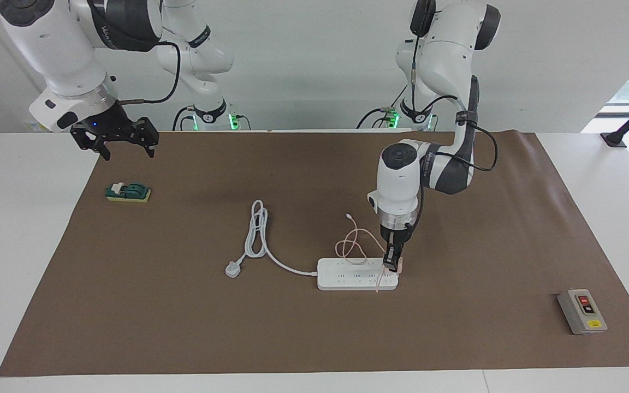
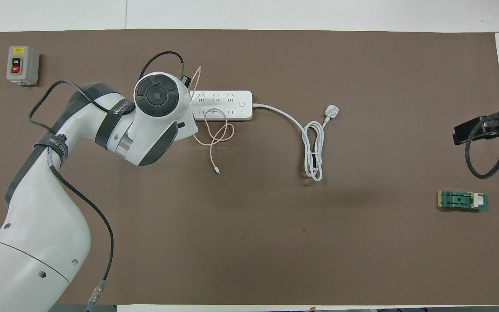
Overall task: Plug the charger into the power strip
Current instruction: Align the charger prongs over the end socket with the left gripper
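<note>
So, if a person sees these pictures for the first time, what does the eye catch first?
First the left arm's tool, shut on the small pink charger and holding it over the end of the white power strip toward the left arm's end of the table, with the thin pink cable looping beside it. Then the right arm's tool, open and waiting over the mat's edge above the green block.

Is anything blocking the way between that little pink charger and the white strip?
Nothing visible does. The left gripper holds the charger right over the strip's end; only the charger's own thin pink cable trails across the sockets. The right gripper waits near the green part.
</note>
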### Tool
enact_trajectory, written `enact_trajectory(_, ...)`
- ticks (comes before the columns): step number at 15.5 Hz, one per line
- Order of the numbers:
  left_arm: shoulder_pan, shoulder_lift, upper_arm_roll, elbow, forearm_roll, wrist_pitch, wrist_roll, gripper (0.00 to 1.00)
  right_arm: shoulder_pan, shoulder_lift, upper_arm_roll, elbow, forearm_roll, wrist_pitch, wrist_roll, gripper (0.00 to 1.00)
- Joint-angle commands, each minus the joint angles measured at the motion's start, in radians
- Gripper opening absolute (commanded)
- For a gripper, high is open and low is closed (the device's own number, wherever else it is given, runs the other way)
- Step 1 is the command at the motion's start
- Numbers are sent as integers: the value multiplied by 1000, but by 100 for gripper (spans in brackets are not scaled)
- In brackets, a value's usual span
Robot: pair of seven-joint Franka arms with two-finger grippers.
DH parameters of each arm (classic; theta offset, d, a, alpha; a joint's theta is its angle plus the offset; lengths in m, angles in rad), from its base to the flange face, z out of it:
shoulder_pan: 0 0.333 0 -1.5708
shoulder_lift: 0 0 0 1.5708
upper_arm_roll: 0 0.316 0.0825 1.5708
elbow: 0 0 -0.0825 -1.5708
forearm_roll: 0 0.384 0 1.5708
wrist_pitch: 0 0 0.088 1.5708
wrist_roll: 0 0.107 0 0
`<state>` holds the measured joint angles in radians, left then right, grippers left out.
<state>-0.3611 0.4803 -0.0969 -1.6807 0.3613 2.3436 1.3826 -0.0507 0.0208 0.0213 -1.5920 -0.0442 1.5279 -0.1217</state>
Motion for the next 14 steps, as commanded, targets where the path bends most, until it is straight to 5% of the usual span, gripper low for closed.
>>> enact_trajectory(1,-1,-23,0,-54,-21,6,-54,0,-15,-27,14,-32,-16,18,-19,100)
enact_trajectory(14,-7,-19,-32,-51,-216,-6,-175,0,-26,-27,14,-32,-16,17,-32,100)
